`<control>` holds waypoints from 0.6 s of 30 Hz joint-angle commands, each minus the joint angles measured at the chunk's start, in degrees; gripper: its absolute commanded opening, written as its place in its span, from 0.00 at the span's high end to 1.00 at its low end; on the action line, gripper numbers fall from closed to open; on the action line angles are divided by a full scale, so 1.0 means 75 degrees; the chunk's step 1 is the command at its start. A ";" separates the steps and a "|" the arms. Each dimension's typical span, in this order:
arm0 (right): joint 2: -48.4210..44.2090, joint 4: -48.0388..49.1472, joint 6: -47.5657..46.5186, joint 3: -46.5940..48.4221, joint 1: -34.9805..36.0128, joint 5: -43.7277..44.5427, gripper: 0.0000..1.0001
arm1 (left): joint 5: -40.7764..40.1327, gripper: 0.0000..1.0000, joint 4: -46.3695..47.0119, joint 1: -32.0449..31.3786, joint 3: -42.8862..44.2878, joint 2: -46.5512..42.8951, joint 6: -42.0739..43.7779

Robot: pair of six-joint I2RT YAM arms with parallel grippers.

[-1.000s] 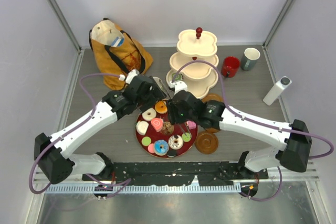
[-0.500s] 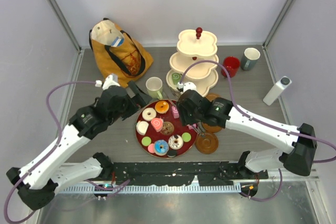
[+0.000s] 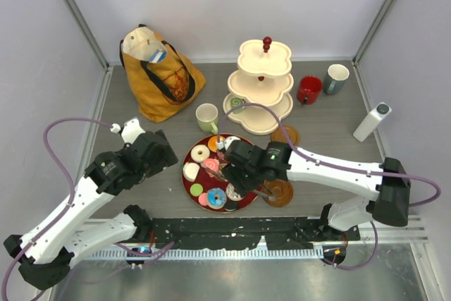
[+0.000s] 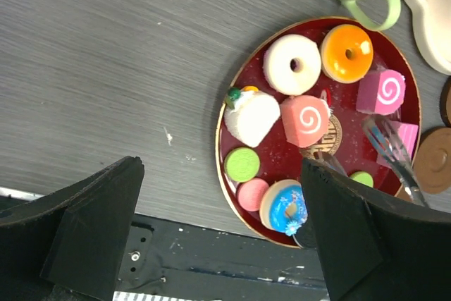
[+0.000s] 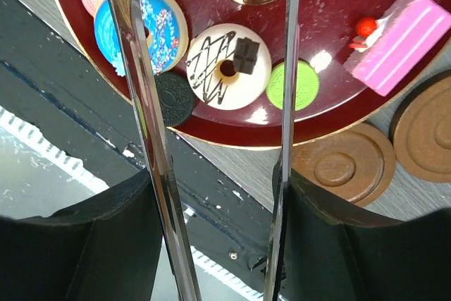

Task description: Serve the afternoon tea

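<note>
Above the tray (image 4: pixel 276 161), inside its rim, the right pincer (image 3: pixel 225 163) hangs spread.

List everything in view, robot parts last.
tray: one, dark red, table centre
pastries: many, mixed colours, on tray
pale green mug: one, beyond tray
red mug: one, right of stand
grey-blue mug: one, right of red mug
stand: one, cream, three tiers, far centre
tote bag: one, mustard, far left
coasters: at least two, brown, right of tray
canister: one, white, far right
left gripper: open, left of tray
right gripper: open, over tray
</note>
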 commanded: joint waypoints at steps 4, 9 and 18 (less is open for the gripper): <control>0.0867 -0.0254 0.0344 0.0651 0.0188 0.0509 0.34 | -0.0584 0.00 -0.0216 0.0006 -0.0300 -0.0209 0.0006; 0.1336 -0.0207 0.0450 0.0768 0.0212 0.0533 0.31 | -0.0584 0.00 -0.0029 0.0064 -0.0241 0.0201 0.0217; 0.2097 -0.0113 0.0368 0.1096 0.0224 0.0438 0.30 | -0.0374 0.00 0.0276 0.0533 -0.0276 0.0729 0.0510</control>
